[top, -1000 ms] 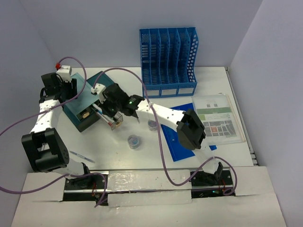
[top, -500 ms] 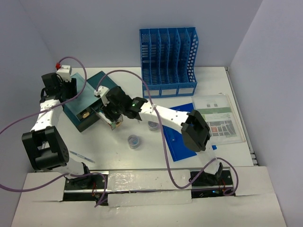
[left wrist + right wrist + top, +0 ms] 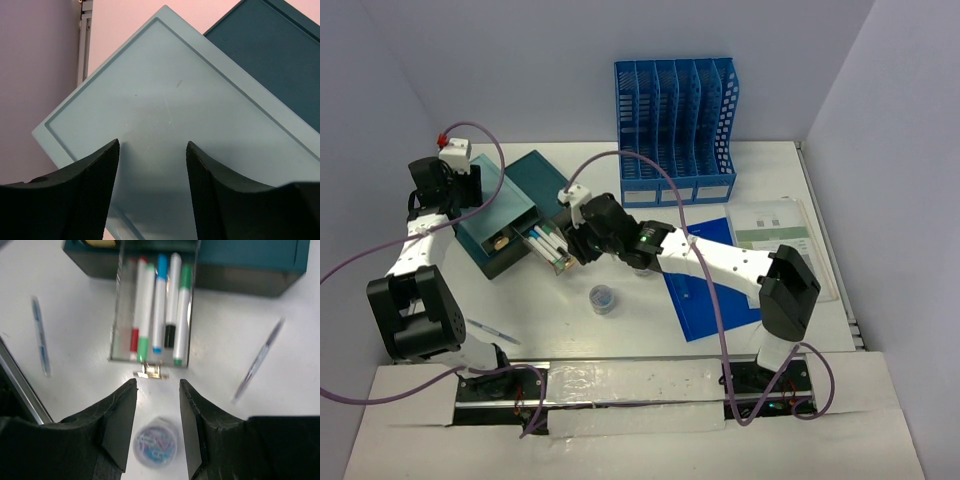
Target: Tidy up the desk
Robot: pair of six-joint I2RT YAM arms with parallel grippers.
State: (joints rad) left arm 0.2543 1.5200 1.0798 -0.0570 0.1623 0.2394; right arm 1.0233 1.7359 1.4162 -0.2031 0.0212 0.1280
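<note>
On the left part of the desk [image 3: 640, 335], which lies white under both arms, the teal drawer box [image 3: 515, 185] stands with its clear drawer [image 3: 116, 320] pulled out and several markers [image 3: 160, 305] inside. Your right gripper [image 3: 156, 390] is just in front of the drawer handle [image 3: 150, 373], jaws half apart and holding nothing. Your left gripper [image 3: 152, 150] is over the box lid, jaws wide and empty. I judge the drawer step is in hand. Next, either fetch the loose pen [image 3: 260, 360] or push the drawer straight in.
</note>
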